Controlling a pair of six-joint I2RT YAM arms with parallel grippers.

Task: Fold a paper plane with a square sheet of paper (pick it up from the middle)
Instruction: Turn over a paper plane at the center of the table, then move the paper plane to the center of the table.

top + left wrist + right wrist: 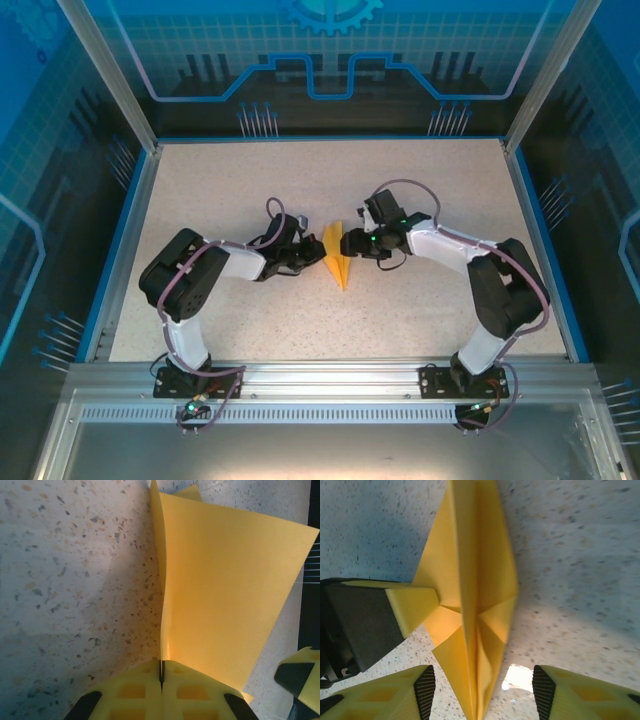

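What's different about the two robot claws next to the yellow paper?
The left gripper is shut tight and pinches a flap of the paper plane. The right gripper has its jaws apart, with the plane's end between them, not pinched. The left gripper reaches in from the left, the right gripper from the right. Both have yellow fingers and meet at the paper mid-table.
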